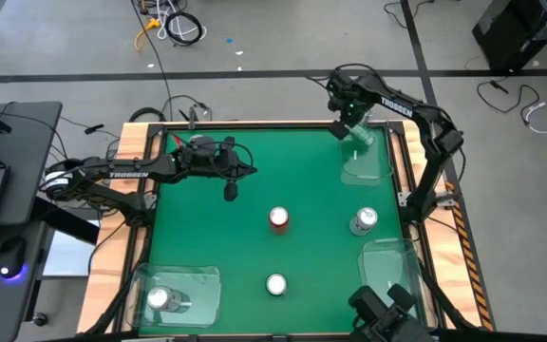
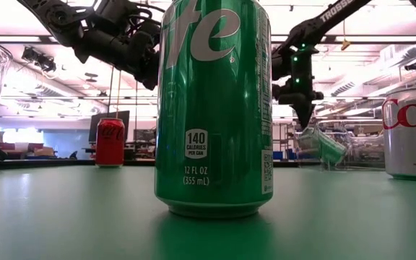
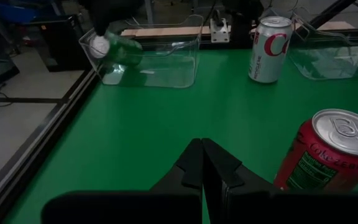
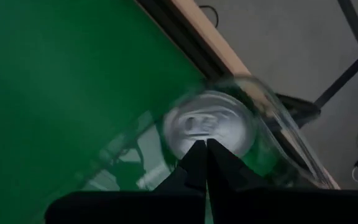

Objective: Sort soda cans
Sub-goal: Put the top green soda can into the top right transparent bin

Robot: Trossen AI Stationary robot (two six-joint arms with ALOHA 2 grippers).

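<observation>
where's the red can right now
In the high view the red can stands upright near the middle of the green table, left of the silver can and above the green can.

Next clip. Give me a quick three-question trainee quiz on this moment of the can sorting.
1. True or false: the red can stands inside a clear bin.
2. Which can is tilted just below the right gripper, at the bin nearest it? A red, B green, C silver.
3. How many cans stand upright on the open table, outside any bin?
Key: 1 false. 2 B, the tilted green can. 3 three: red can, silver can, upright green can.
</observation>
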